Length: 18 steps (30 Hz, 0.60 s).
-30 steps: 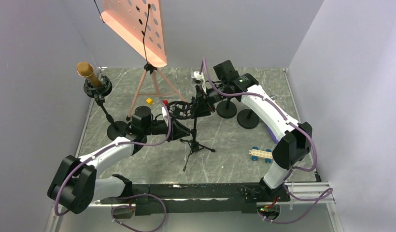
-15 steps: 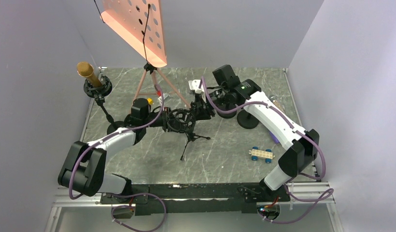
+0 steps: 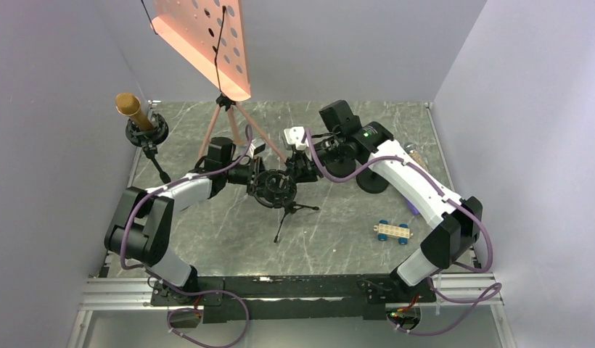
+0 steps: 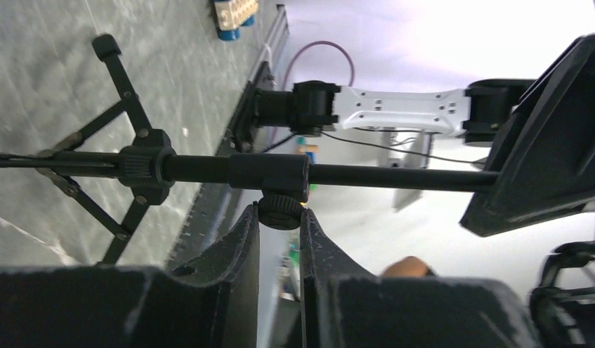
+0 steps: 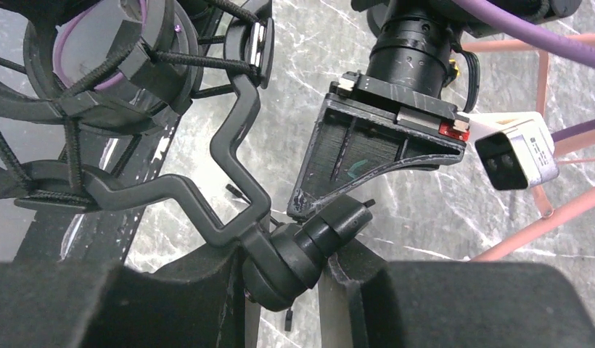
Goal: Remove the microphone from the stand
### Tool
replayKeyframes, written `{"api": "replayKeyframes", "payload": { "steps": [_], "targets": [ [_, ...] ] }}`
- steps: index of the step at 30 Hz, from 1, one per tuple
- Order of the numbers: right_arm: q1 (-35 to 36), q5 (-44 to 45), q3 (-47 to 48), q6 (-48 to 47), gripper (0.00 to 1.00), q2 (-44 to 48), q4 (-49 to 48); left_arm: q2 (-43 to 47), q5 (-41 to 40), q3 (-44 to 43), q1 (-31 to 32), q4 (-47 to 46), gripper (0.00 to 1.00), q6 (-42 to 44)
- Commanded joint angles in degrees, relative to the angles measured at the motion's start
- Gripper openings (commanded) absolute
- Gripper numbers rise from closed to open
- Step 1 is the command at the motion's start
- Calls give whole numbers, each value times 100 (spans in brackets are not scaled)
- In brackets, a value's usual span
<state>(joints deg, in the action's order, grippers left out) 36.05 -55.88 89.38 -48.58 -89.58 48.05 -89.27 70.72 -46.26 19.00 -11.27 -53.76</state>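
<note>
Left gripper (image 4: 278, 214) clamped on small black knob (image 4: 280, 209) under the collar of a thin black pole (image 4: 396, 177); fingers pinch it from both sides. Right gripper (image 5: 280, 270) clamped on black swivel joint (image 5: 309, 243) at foot of bent bracket (image 5: 233, 145) that carries an elastic-strung shock mount (image 5: 99, 65). Whether that ring holds anything: cannot tell. Pole, joint and mount all belong to a tripod stand (image 3: 286, 214), mid-table, tipped over toward the left arm, with some of its feet off the table. Both grippers meet at it, near each other. Microphone (image 3: 131, 109) is not there: it sits at the left rear corner, well apart from both grippers, held in a second shock mount (image 3: 147, 130) atop a gooseneck stand (image 3: 158, 163). It is gold, with a rounded mesh head and a slimmer body of like colour, tilted, head up and leaning toward the left wall, lower end sunk in the black ring. Left forearm lies across the foot of the gooseneck stand, hiding its base. Salmon-pink music stand (image 3: 207, 43), perforated desk, rises at the back; its splayed legs come down just behind the two grippers, between them and the rear wall. Count: one microphone, two shock mounts, three stands all told. Two black round bases show under the right arm. One toy car (image 3: 392, 230), pale brick on blue wheels, at right front on grey marbled table (image 3: 338, 239).
</note>
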Motion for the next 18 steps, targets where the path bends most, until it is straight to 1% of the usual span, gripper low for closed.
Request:
{"api": "replayKeyframes", "payload": {
  "steps": [1, 2, 3, 5, 7, 9, 11, 12, 13, 15, 16, 17, 18],
  "targets": [
    [-2, -4, 38, -595, 0, 28, -78, 51, 1005, -364, -101, 71, 1, -1039],
    [-2, 5, 26, -614, 0, 36, -69, 30, 1067, -355, -141, 121, 4, -1178],
    [-2, 7, 14, -617, 0, 35, -68, 13, 1113, -308, -195, 94, 10, -1364],
    [-2, 11, -4, -595, 0, 37, -75, 11, 1110, -252, -313, 496, 23, -1305],
    [-2, 19, -31, -526, 0, 37, -138, 71, 993, -134, -469, 620, 45, -1231],
    [-8, 20, -48, -439, 0, 36, -206, 144, 881, -86, -643, 584, 59, -1196],
    [-31, -3, 2, -382, 0, 1, -172, 223, 837, -140, -819, 486, 64, -993],
    [-59, -40, 49, -347, 0, -35, -142, 254, 823, -231, -887, 587, 68, -735],
    [-94, -83, 96, -319, 0, -75, -106, 273, 741, -440, -944, 1214, 73, -147],
    [-167, -176, 195, -266, 0, -149, -32, 271, 397, -1074, -1001, 2994, 76, 1572],
    [-215, -235, 246, -251, 0, -199, 21, 258, 43, -1450, -999, 3991, 77, 2781],
    [-264, -295, 316, -226, 0, -245, 70, 275, -462, -1855, -943, 4768, 78, 3827],
    [-306, -354, 351, -178, 0, -298, 109, 343, -914, -2082, -823, 5175, 78, 4750]
  ]
}}
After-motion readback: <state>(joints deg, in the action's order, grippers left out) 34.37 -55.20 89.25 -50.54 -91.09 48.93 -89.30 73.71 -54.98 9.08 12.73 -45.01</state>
